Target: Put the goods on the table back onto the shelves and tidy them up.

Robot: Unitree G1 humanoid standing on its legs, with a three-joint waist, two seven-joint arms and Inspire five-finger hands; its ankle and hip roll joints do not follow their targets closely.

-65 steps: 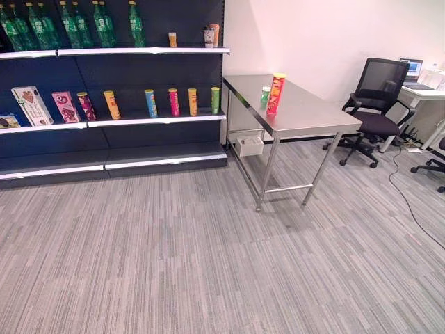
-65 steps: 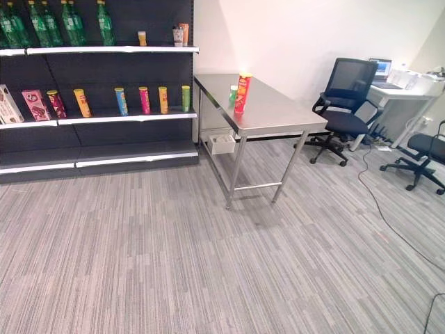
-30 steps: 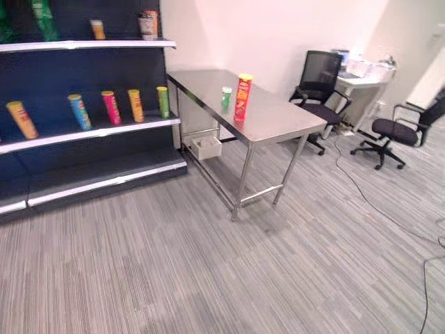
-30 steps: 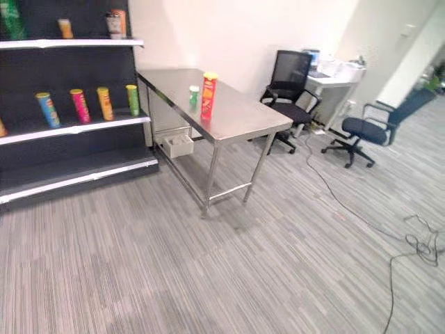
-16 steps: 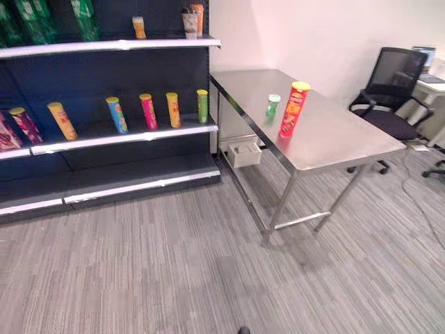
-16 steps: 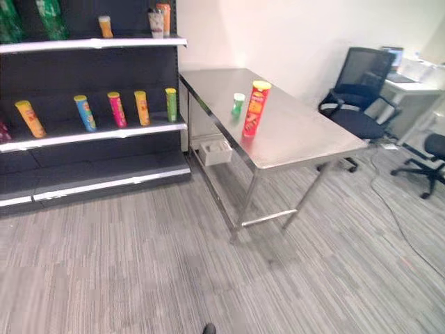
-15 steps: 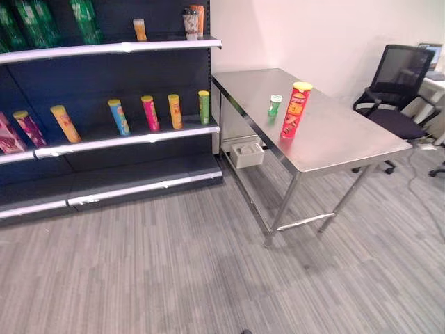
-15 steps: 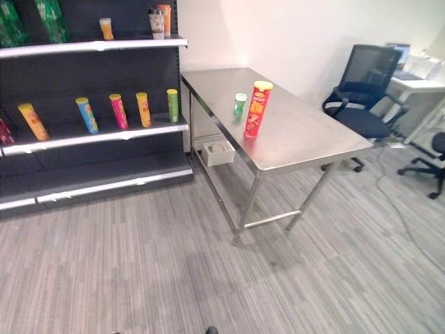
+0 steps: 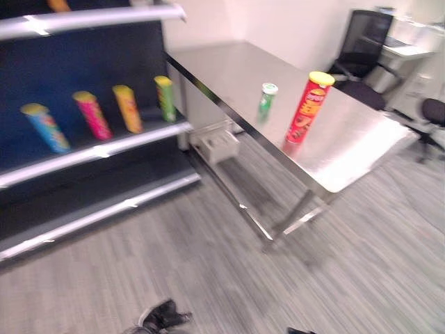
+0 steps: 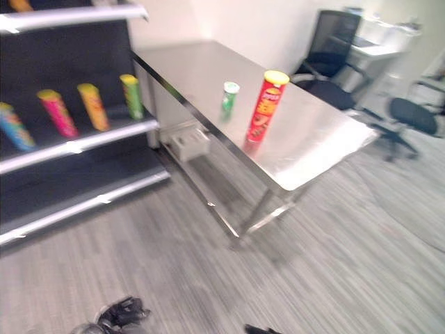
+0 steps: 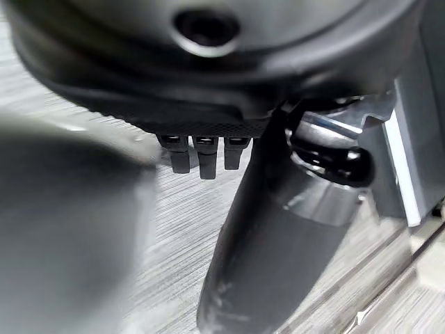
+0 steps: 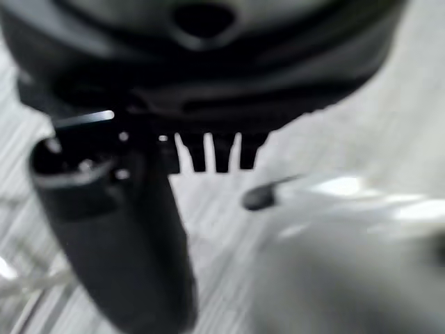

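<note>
A tall red can (image 9: 308,108) with a yellow lid stands upright on the steel table (image 9: 348,149), near its front edge. A short green can (image 9: 267,98) stands just behind it to the left. On the dark shelf unit's middle shelf (image 9: 104,149) stand a blue can (image 9: 45,127), a pink can (image 9: 92,115), an orange can (image 9: 127,108) and a green can (image 9: 165,99). My left hand (image 9: 163,319) hangs low over the carpet, far short of the table, fingers relaxed and empty (image 11: 200,153). My right hand (image 10: 257,329) just shows at the bottom edge, also empty (image 12: 219,153).
A white box (image 9: 217,145) sits on the floor under the table beside the shelf unit. A black office chair (image 9: 361,42) stands behind the table, with a second chair (image 10: 410,115) and a desk at the right. Grey carpet lies between me and the table.
The whole picture has shifted: the camera has come closer to the table and tipped down. My hands now show at the bottom edge. The cans stand as before.
</note>
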